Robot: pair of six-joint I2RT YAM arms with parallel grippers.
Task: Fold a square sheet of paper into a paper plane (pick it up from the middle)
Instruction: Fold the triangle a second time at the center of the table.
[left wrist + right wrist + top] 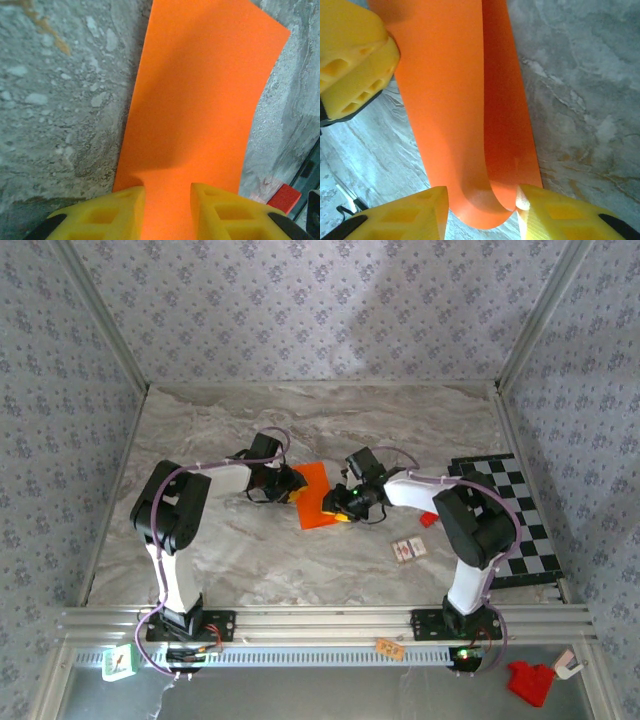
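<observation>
The square sheet of paper [318, 492] is bright orange and lies mid-table between my two grippers. In the left wrist view the sheet [200, 100] runs up from between the yellow fingers [112, 212], filling the gap of my left gripper [167, 192], which is part open over its near edge. In the right wrist view the sheet [450, 100] is doubled over into a rounded loop. My right gripper [482, 197] is part open around that loop, with a finger at each side. The left gripper's fingers [350, 65] are apart over the sheet's far end. Seen from above, the left gripper [292, 485] and right gripper [338, 504] face each other.
A black-and-white checkered board [510, 520] lies at the table's right edge. A small red block [428, 519] sits beside the right arm, also in the left wrist view [286, 197]. Small printed cards [408, 550] lie nearer the front. Patterned walls enclose the table.
</observation>
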